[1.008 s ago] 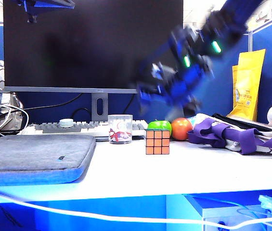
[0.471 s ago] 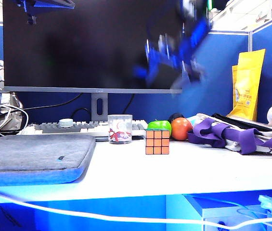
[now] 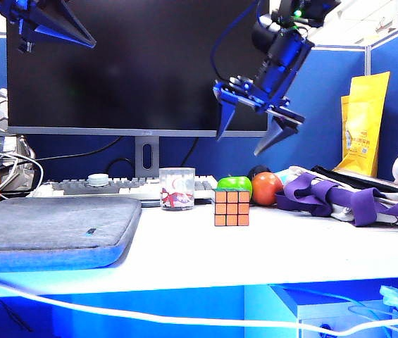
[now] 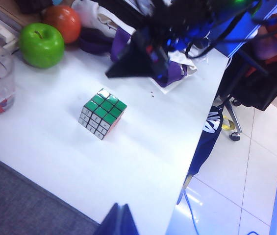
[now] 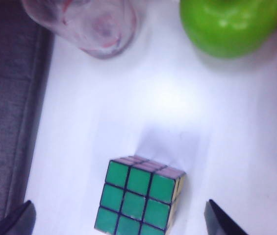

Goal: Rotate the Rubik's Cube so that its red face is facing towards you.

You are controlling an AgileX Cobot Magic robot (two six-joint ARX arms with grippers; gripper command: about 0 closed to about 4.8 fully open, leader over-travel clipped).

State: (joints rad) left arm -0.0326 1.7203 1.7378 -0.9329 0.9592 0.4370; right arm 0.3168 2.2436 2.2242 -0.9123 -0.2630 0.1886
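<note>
Exterior view, right gripper [image 3: 258,137] spread wide above Rubik's Cube [image 3: 231,208], left gripper [image 3: 40,24] high, its opening unclear.

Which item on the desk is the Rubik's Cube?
Start at the black monitor. On the white table below it, the Rubik's Cube stands right of the clear cup, before the green apple. Only it shows sticker squares.

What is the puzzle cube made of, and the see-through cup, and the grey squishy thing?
Rubik's Cube: looks like hard plastic, with glossy coloured stickers in a black grid. Cup: clear, so glass or plastic; I cannot tell which. Grey sleeve: looks like soft woven fabric, matte with rounded padded edges. The open right gripper hangs above the cube; the left gripper is higher up.
</note>
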